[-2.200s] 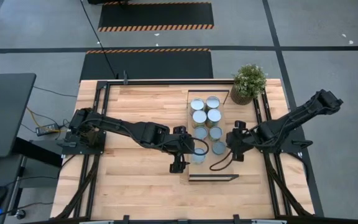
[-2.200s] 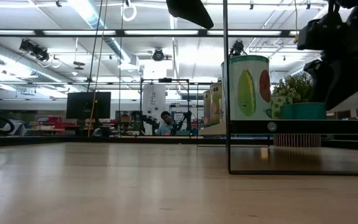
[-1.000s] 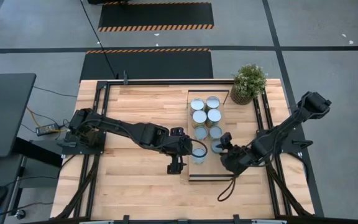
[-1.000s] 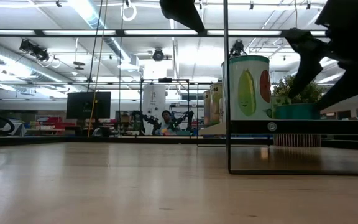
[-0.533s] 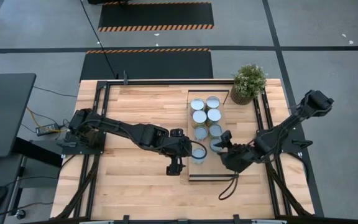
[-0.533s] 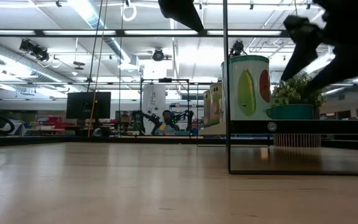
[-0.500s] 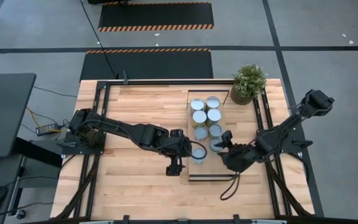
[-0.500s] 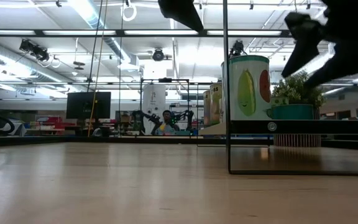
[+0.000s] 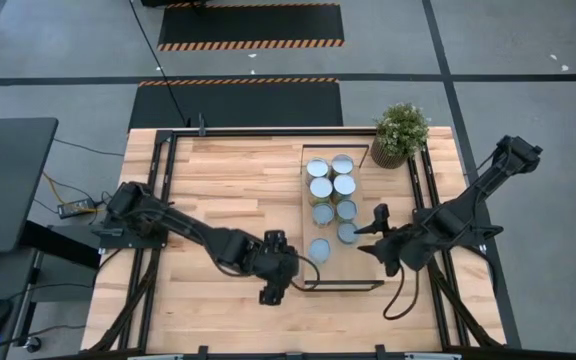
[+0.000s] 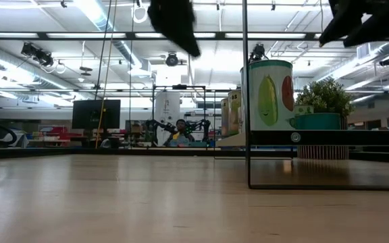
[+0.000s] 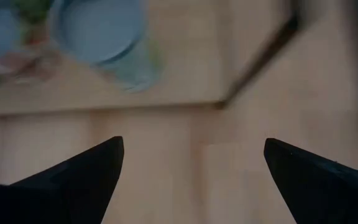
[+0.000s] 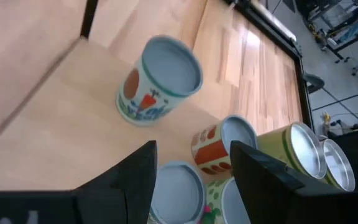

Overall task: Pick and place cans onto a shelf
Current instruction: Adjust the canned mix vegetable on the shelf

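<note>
Several cans stand upright in two rows on the shelf (image 9: 367, 262), a light-wood board with a thin dark frame. The nearest can (image 9: 319, 248) stands alone at the rows' near end. My left gripper (image 9: 286, 268) hovers open just off the shelf's near left corner, short of the nearest can (image 11: 101, 31). My right gripper (image 9: 376, 225) hangs to the right of the rows above the shelf, looking down on the cans (image 12: 163, 81), its fingers (image 12: 135, 174) apart with nothing between. Both grippers cross the top of the low view.
A potted green plant (image 9: 400, 133) stands at the table's far right, beside the shelf's far end. Black rails (image 9: 160, 190) run along the table's left and right sides. Bare wood (image 9: 228, 180) lies left of the shelf.
My left gripper has drawn back from the nearest can toward the table's near left and sunk a little, staying open; the can stays upright on the shelf. My right gripper has risen beside the cans, tipping as it went.
</note>
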